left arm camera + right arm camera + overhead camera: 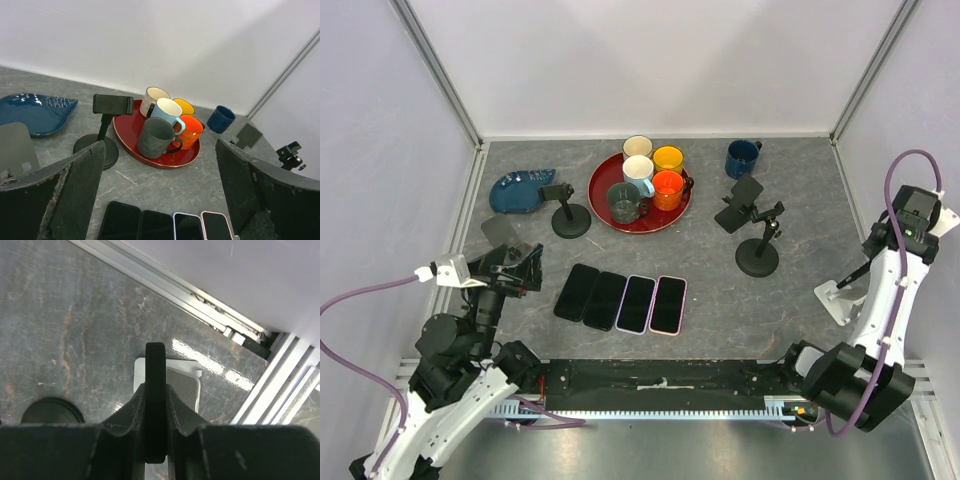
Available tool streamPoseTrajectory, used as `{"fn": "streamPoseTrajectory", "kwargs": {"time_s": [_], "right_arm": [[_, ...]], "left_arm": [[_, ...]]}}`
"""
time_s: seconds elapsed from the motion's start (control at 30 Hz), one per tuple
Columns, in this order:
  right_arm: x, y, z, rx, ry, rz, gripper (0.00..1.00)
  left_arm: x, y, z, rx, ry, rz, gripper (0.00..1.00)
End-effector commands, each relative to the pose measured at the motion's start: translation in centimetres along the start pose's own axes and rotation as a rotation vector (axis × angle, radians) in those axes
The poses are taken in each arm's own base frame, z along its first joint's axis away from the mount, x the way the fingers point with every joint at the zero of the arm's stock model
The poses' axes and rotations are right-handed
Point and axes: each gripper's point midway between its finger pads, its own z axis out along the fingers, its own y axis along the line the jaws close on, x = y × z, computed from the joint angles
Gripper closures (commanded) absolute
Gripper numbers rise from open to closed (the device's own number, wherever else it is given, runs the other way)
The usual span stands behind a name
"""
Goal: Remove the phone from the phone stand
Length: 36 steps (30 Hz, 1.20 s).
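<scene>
Right up close, the right hand (155,405) is pressed onto a thin black slab (155,365) seen edge-on, which I take to be the phone, standing upright between the two fingers. It hangs over a white-framed grey pad (182,385) at the right edge of the counter (710,270). That puts it well clear of the right stand (757,250), whose round base just peeks into the wrist view. On that reading the phone is off its stand and in the air. A dark plate (740,198) sits behind that stand, and I can't tell whether it's a cradle or another device. Over on the left, the left hand (515,265) hangs spread wide and holds nothing, looking out past the left stand (102,132), whose cradle looks bare, and a red tray (125,137) of mugs. Now the dangers. The grip is on a slim, smooth slab, so a loose squeeze could let it pivot or slide out and clatter onto the pad's raised rim. A fast descent could land it on a corner. A swing to the left could clip the right stand and knock it over. The four phones (620,300) lying flat in the near middle are another hazard, because setting one down on top of them would scuff or shove the row.
</scene>
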Motion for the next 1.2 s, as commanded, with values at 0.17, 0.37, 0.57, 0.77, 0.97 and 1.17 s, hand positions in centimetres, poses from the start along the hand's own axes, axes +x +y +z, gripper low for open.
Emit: {"fn": "streamPoseTrajectory", "kwargs": {"time_s": [0.17,0.37,0.57,0.77,0.97,1.17], "right_arm": [[-7.8,1.8,-9.0,-0.089,-0.326,0.015,1.00],[-8.1,5.0,-14.0,-0.291,-0.417,-0.153,1.00],[-6.0,8.9,-18.4,-0.586,-0.452,-0.322,1.00],[-2.4,13.2,-22.4,-0.920,-0.397,-0.471,1.00],[2.1,15.3,-23.9,-1.107,-0.270,-0.601,1.00],[8.2,16.9,-25.7,-1.334,-0.062,-0.724,1.00]], "left_arm": [[0.5,0.0,0.7,-0.017,0.019,0.030,0.03],[0.9,0.1,1.1,-0.034,0.034,0.045,0.03],[1.3,0.8,1.5,-0.070,0.041,0.067,0.04],[1.4,1.7,1.8,-0.116,0.037,0.087,0.04],[1.2,3.3,2.1,-0.198,0.022,0.108,0.04],[0.7,5.2,2.2,-0.288,-0.002,0.117,0.04]]}}
